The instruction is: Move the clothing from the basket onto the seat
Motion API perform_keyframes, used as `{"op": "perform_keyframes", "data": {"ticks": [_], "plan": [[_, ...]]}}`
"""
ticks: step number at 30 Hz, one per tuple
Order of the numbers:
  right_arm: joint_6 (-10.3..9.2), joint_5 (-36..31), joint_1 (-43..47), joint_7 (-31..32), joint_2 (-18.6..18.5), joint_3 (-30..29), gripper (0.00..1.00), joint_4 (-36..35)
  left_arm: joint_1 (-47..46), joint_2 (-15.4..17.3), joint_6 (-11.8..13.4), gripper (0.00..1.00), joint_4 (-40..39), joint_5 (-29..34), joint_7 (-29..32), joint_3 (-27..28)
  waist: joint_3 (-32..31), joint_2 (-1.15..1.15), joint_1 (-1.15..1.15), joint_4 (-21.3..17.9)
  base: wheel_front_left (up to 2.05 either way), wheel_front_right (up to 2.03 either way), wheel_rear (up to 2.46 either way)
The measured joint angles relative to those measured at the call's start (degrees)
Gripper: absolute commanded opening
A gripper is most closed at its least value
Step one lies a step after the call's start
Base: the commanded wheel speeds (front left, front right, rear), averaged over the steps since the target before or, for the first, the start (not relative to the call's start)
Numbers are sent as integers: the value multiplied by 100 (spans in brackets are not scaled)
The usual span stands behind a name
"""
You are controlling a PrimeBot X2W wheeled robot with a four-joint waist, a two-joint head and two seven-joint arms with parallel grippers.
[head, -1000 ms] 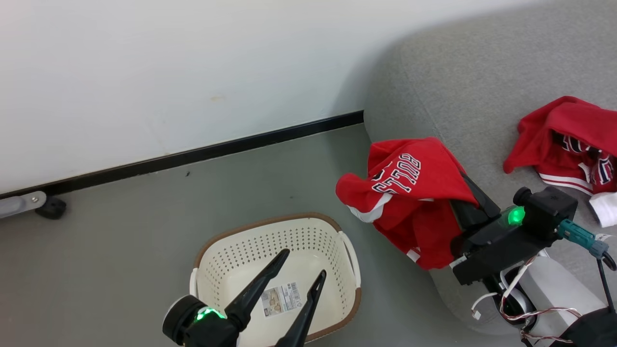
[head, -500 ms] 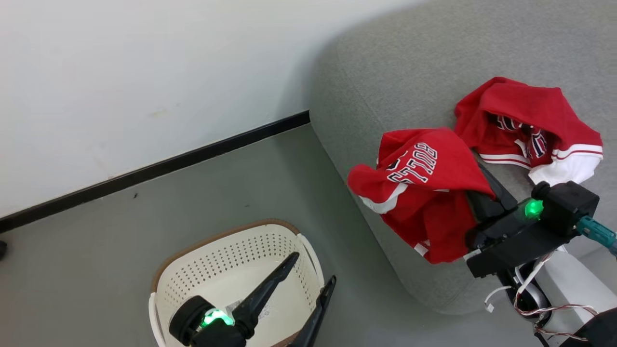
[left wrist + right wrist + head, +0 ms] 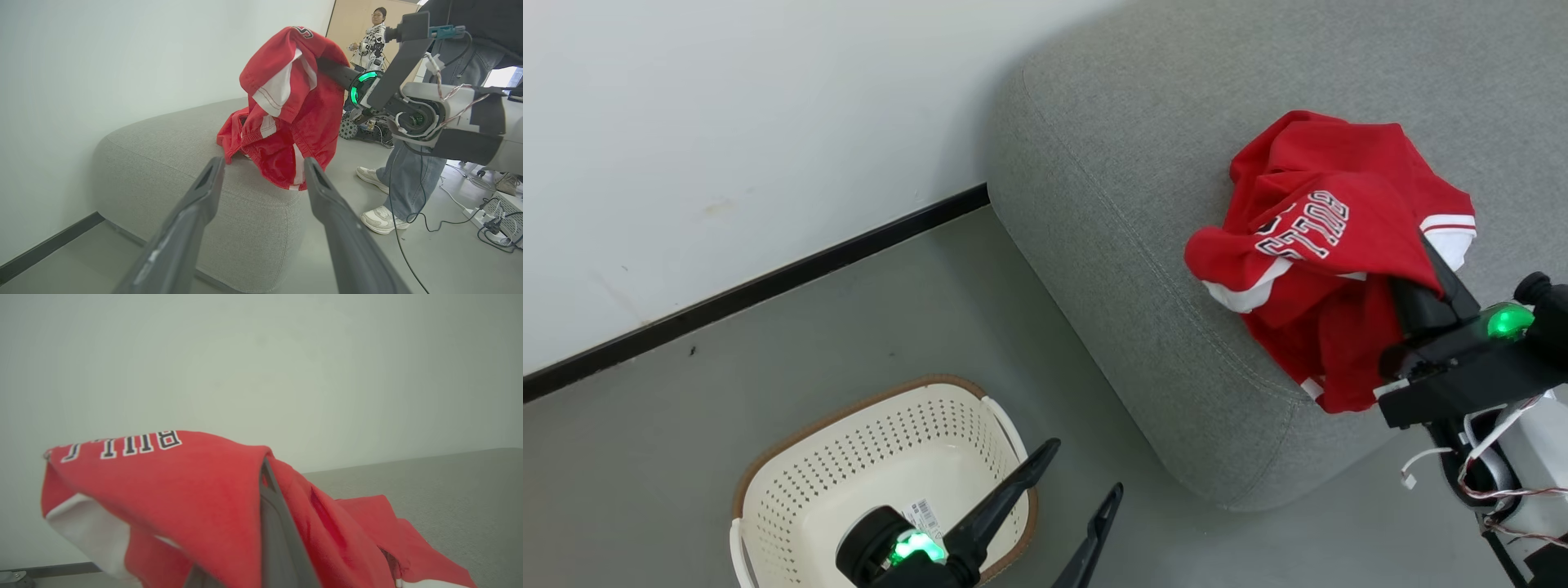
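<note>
We see the clothing point(image 3: 1327, 245) as soft, matt red cloth with white fabric trim. The seat point(image 3: 1111, 188) wears coarse grey woven upholstery, stitched along its seam. The basket point(image 3: 849, 441) looks like smooth cream plastic with a slight sheen; its brown rim may be moulded weave. The left gripper point(image 3: 1085, 466) has matt dark fingers point(image 3: 184, 228). The floor point(image 3: 849, 327) is smooth, dull grey.

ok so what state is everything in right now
lettered garment: held up by the right tool, hanging above the seat
other garment: lying crumpled on the seat
basket: upright on the floor, empty
left tool: open, holding nothing
right tool: shut on the lettered garment
</note>
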Motion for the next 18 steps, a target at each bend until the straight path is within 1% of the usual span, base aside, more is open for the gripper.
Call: {"op": "perform_keyframes", "data": {"ticks": [4, 9, 15, 18], "plan": [[9, 194, -103, 0, -77, -216, 0, 73, -8, -35, -3, 100, -44, 1, 13, -89, 109, 0, 1, 7, 0, 0, 0], [25, 402, -516, 0, -222, -573, 0, 151, -73, -21, -45, 100, -97, 9, 65, -108, 277, 0, 1, 81, 0, 0, 0], [33, 698, -1186, -1, -502, -1122, 0, 450, -133, 119, -46, 100, -179, 65, 165, -93, 514, 0, 1, 230, 0, 0, 0], [23, 702, -1546, -1, -602, -1284, 0, 627, -134, 190, -46, 100, -231, 110, 221, -73, 652, 0, 1, 311, 0, 0, 0]]}}
